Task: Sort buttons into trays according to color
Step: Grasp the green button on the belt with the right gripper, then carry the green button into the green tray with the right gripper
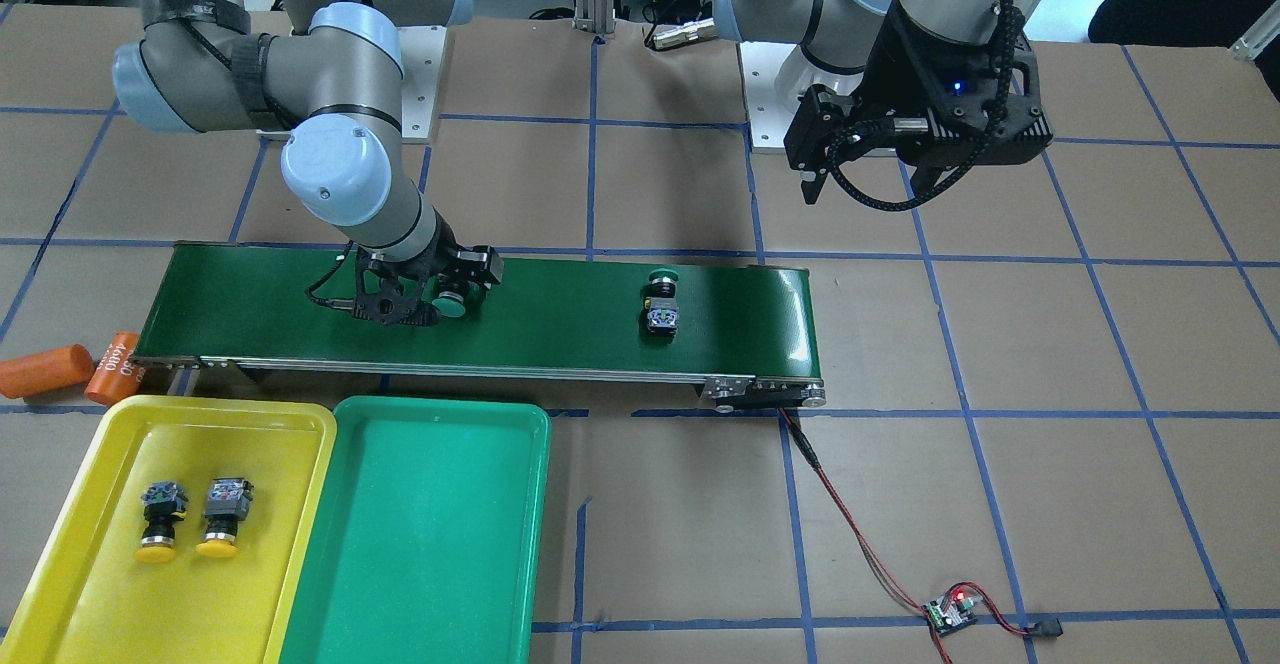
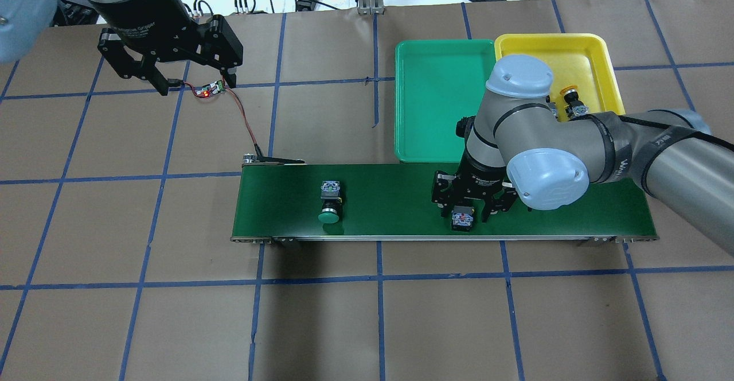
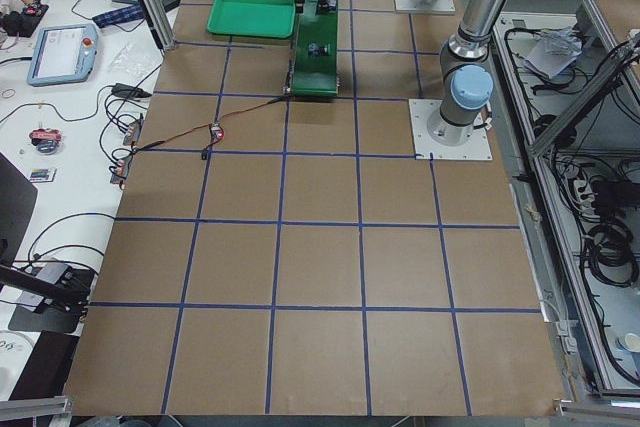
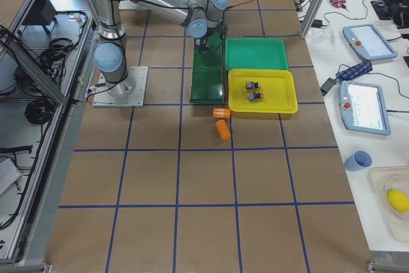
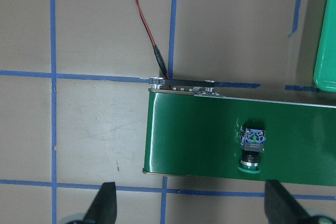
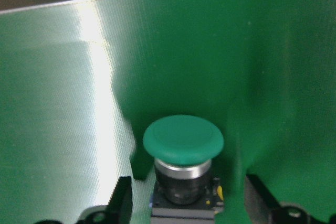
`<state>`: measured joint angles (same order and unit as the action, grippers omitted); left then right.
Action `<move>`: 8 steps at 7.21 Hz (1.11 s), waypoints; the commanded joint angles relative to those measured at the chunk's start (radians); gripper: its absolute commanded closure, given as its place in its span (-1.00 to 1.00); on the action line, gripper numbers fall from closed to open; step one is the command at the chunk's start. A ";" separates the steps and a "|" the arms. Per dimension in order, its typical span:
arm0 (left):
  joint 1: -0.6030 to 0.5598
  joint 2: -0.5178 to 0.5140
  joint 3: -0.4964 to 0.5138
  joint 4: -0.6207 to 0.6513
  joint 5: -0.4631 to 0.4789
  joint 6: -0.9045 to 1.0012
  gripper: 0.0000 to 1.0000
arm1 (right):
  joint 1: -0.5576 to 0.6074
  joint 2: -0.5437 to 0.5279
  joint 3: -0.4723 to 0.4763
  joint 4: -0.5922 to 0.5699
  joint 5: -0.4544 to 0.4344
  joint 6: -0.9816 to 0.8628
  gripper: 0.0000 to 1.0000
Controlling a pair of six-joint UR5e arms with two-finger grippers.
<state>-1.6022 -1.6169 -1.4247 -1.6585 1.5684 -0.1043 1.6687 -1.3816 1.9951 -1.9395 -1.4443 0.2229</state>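
Observation:
My right gripper (image 2: pixel 464 212) is down on the conveyor belt (image 1: pixel 570 329), open, with its fingers (image 6: pixel 122 200) standing either side of a green button (image 6: pixel 183 142) and a gap on both sides. A second green button (image 1: pixel 661 309) lies alone further along the belt, also in the left wrist view (image 5: pixel 252 153). Two yellow buttons (image 1: pixel 160 522) (image 1: pixel 222 517) lie in the yellow tray (image 1: pixel 250 424). Beside it, the green tray (image 1: pixel 430 544) holds nothing. My left gripper (image 2: pixel 196 82) hangs open and empty, high above the table and away from the belt.
Two orange cylinders (image 1: pixel 45 369) (image 1: pixel 118 369) lie off the belt's end near the yellow tray. A red-black cable runs from the belt's other end to a small controller board (image 1: pixel 950 612). Brown table with a blue tape grid lies all around.

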 commanded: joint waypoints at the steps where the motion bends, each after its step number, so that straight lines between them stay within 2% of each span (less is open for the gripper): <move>1: 0.005 -0.001 0.010 -0.009 -0.004 0.000 -1.00 | -0.003 -0.004 -0.021 0.007 -0.025 -0.004 1.00; 4: 0.024 0.000 0.010 -0.014 -0.004 0.000 -1.00 | -0.003 -0.005 -0.233 0.132 -0.090 -0.004 1.00; 6: 0.027 -0.007 0.009 -0.014 -0.005 0.000 -1.00 | -0.004 0.063 -0.324 0.076 -0.090 -0.002 1.00; 8: 0.027 -0.003 0.009 -0.014 -0.005 0.000 -1.00 | -0.010 0.236 -0.409 -0.097 -0.091 -0.007 1.00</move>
<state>-1.5757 -1.6209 -1.4154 -1.6721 1.5633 -0.1043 1.6624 -1.2453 1.6380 -1.9451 -1.5340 0.2189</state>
